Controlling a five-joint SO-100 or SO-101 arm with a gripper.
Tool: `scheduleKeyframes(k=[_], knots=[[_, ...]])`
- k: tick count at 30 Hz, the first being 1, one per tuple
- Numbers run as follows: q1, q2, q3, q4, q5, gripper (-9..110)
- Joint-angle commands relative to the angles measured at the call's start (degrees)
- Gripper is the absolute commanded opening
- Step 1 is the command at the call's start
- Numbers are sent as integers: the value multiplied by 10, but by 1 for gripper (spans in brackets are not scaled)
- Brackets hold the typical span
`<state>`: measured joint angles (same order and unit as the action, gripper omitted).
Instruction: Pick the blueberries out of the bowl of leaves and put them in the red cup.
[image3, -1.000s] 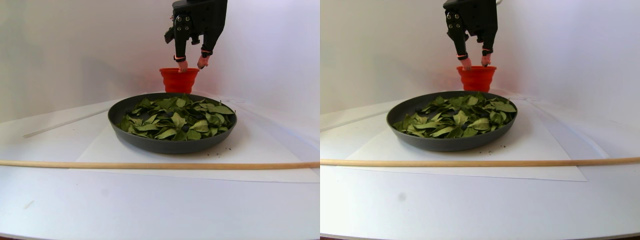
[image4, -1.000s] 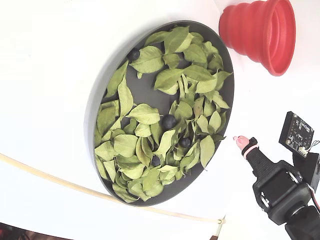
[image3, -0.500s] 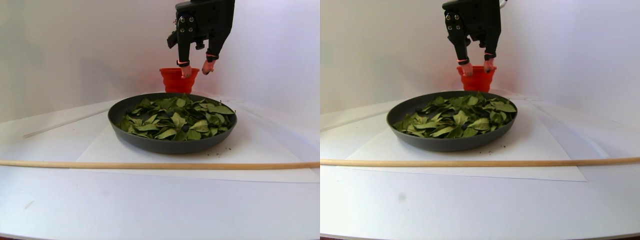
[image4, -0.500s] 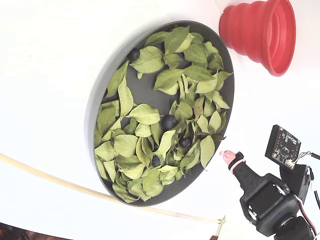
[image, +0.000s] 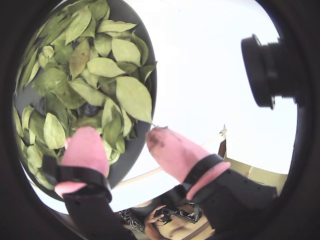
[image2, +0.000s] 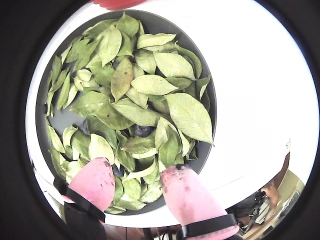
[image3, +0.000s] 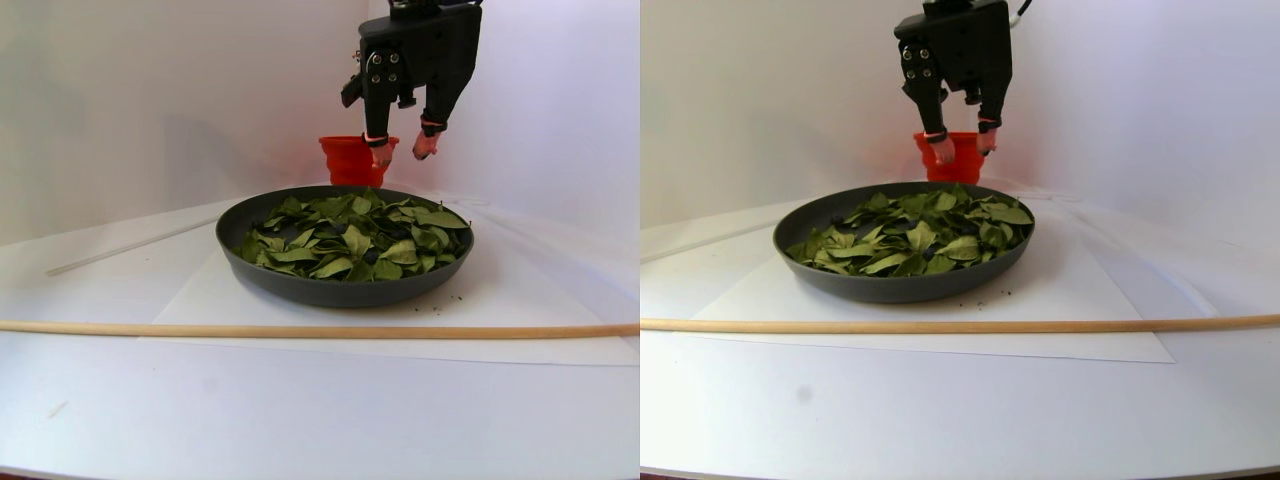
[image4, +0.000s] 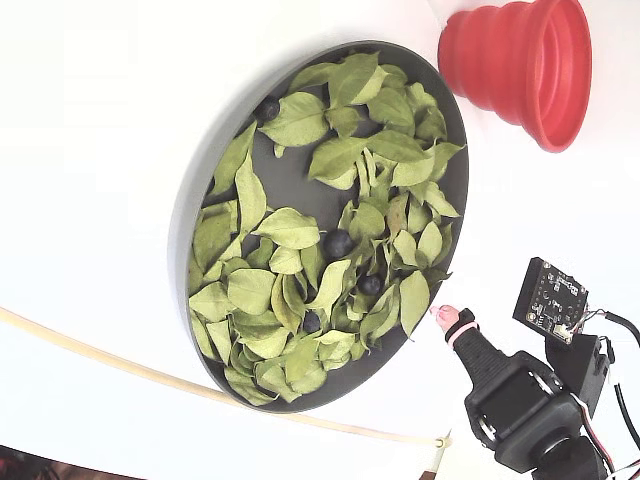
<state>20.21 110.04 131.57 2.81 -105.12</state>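
The black gripper with pink fingertips (image4: 441, 318) has moved closer to the wide dark grey bowl (image4: 190, 210), jaws apart and empty. The small round dark blueberries (image4: 338, 243) look soft and squashy, so pinch one gently at its sides, clear of the light, dry green leaves (image4: 290, 228).

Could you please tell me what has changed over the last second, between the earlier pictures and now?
The open, empty claw slid from beside the red cup along the bowl rim toward the wooden stick; in the fixed view it moved down and left. Nothing was grasped or released. The leaves, blueberries, bowl, cup and stick stayed put.
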Motion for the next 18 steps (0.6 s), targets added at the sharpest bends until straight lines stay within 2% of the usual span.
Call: scheduleKeyframes(k=[1,18], knots=[[16,3,-10,-17,-3,18],[21,-56,-6,-67,-1,18]])
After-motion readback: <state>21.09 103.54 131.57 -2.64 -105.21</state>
